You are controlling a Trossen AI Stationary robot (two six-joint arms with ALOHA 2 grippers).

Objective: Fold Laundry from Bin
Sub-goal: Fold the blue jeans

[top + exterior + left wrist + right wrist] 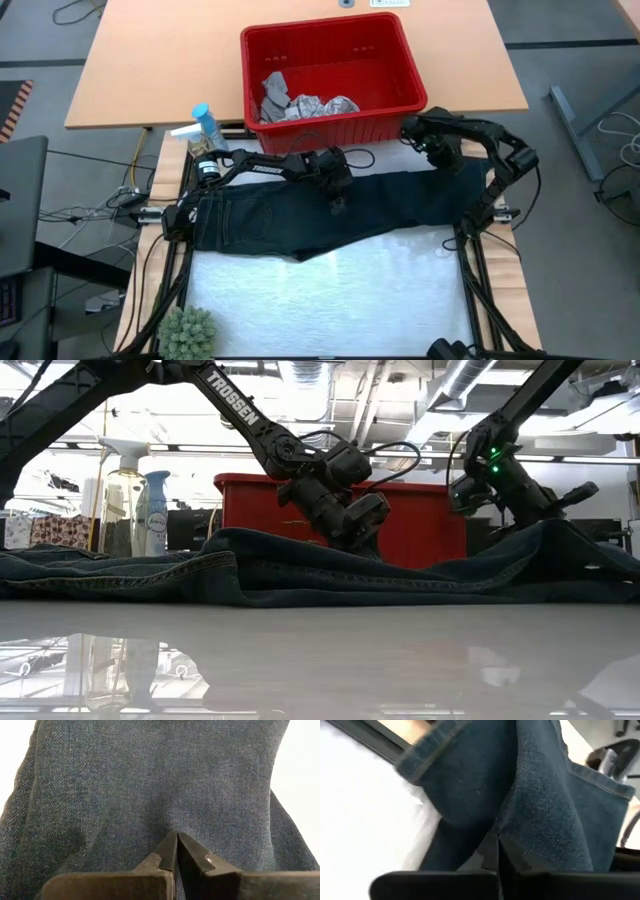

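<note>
Under both your grippers lie the trousers (320, 215), spread across the table (330, 295) — your left gripper (338, 203) clenched on mid-fabric, your right gripper (445, 163) pinching the far edge, just before the bin (330, 72).

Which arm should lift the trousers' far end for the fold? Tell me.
Right, probably. The right gripper is shut on the trousers at that end; the left gripper pinches their middle.

Navy trousers (330, 215), red bin (400, 85)
</note>
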